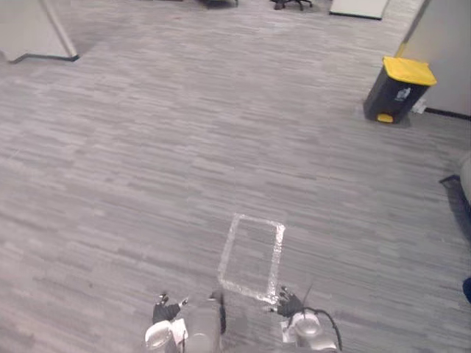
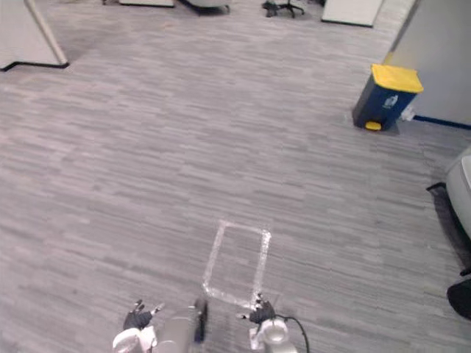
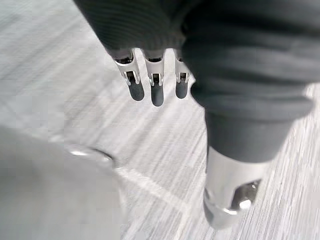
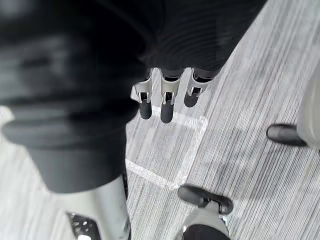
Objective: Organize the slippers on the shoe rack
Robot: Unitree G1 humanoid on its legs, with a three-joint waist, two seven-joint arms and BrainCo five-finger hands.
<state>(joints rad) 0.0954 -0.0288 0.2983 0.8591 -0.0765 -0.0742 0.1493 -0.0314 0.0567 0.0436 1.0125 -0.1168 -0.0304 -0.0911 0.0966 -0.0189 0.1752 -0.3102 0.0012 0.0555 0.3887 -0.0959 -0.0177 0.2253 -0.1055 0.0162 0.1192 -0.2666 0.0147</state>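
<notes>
both relaxed — left hand, right hand, bin

Taped outline on the floor at 12 o'clock, close in. Left hand at its 7, right hand at its 5. Bin way off at 2 by a wall, partition at 10.

No legible text, white label on yellow-lidded bin too small to read
</notes>
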